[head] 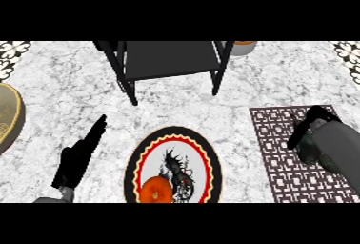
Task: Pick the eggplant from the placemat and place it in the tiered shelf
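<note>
Grasp step: right hand [309,131] down on placemat [281,157] near counter's right edge, fingers curled, eggplant hidden beneath. Left hand [81,157] released. Next: lift toward tiered shelf [169,59].

Black left hand [77,157], black right hand [309,125], smooth rounded grey forearms

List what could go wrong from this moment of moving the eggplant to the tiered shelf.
1. The right hand covers the spot on the placemat where it works; the eggplant is hidden, so the grasp cannot be checked.
2. The path to the tiered shelf passes its black legs; the forearm may clip one.
3. The plate carrying an orange fruit lies beside the placemat and might be brushed.
</note>
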Motion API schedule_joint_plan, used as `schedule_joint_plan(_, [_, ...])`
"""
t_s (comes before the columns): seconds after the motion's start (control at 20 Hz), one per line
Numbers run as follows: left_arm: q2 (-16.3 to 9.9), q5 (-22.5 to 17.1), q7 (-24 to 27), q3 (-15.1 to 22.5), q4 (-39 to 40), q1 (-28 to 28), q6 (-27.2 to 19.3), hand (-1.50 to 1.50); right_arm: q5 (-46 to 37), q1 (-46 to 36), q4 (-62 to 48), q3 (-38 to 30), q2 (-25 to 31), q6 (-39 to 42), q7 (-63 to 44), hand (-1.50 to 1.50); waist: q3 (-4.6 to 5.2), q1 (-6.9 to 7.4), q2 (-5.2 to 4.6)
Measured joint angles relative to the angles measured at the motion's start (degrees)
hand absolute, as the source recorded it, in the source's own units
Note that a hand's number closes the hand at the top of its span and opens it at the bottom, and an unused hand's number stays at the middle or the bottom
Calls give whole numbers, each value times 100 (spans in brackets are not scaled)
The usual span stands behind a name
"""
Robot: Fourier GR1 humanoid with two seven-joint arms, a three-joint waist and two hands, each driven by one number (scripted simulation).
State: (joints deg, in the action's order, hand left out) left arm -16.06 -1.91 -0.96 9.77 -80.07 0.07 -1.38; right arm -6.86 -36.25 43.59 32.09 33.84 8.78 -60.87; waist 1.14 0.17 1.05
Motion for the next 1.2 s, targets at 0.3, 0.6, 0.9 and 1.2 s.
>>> schedule_joint_plan(0.3, [69, 63, -163, -45, 30, -138, 27, 0, -511, -114, -179, -57, -56, -94, 46, 150, -12, 0, -24])
schedule_joint_plan(0.6, [78, 38, -170, -110, 6, -55, 102, 0, -964, -244, 807, 132, -348, -299, 219, 150, -81, -44, -20])
schedule_joint_plan(0.9, [57, 20, -258, -174, 56, -60, 101, 0, -1626, -667, 2532, 721, -1147, -744, 282, 150, -102, -112, 22])
schedule_joint_plan(1.2, [56, 33, -225, -225, 17, 13, 89, 0, -2425, -868, 4347, 808, -957, -781, -156, 150, -115, -194, 17])
